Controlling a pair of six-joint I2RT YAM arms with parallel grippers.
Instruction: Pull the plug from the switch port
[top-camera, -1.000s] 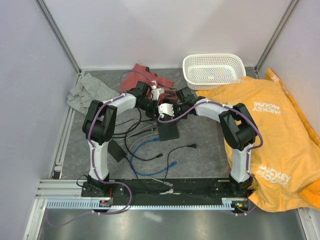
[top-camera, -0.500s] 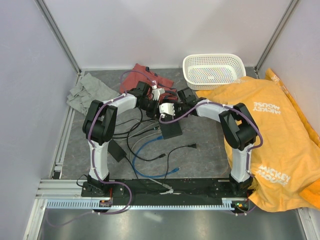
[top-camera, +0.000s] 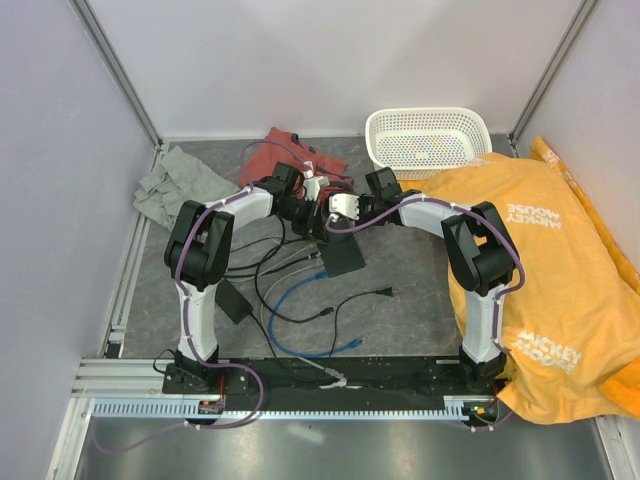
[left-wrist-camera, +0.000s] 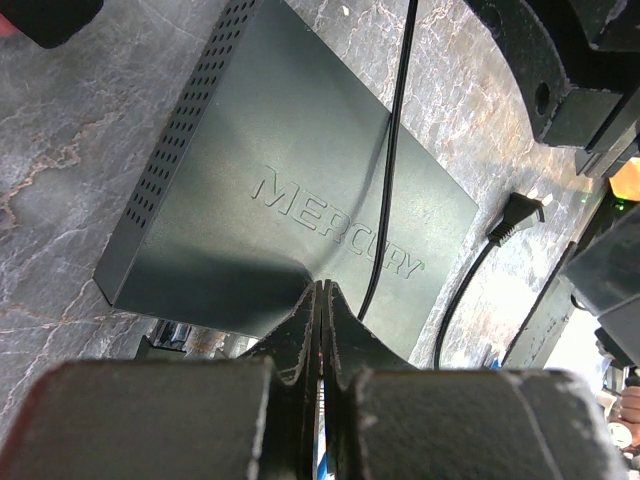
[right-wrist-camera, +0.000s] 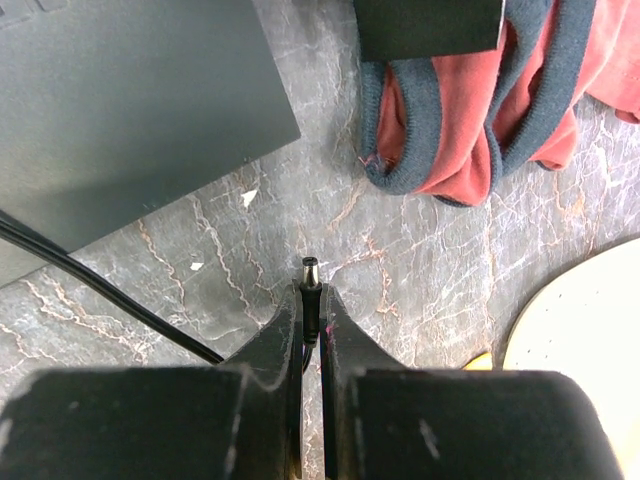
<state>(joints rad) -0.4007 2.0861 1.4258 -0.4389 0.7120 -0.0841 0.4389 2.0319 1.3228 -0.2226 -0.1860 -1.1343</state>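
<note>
The switch (top-camera: 340, 260) is a flat black box marked MERCURY (left-wrist-camera: 290, 190) lying mid-table. My left gripper (top-camera: 314, 236) is shut, its tips (left-wrist-camera: 320, 288) resting at the switch's left edge. A thin black cable (left-wrist-camera: 385, 170) lies across the box. My right gripper (top-camera: 328, 222) is shut on a black barrel plug (right-wrist-camera: 311, 285), whose metal tip sticks out past the fingertips (right-wrist-camera: 311, 300). The plug is free in the air above the table, apart from the switch's corner (right-wrist-camera: 120, 100). The port itself is hidden.
A red garment (top-camera: 290, 150) lies just beyond the grippers, also in the right wrist view (right-wrist-camera: 470, 130). A white basket (top-camera: 427, 135) stands far right, an orange cloth (top-camera: 540, 260) on the right, a grey cloth (top-camera: 175, 180) far left. Blue cables (top-camera: 300, 300), a two-pin plug (top-camera: 383, 292) and an adapter brick (top-camera: 232, 298) lie nearer.
My right gripper has drawn a little away from the switch with the plug. The left gripper has stayed at the switch.
</note>
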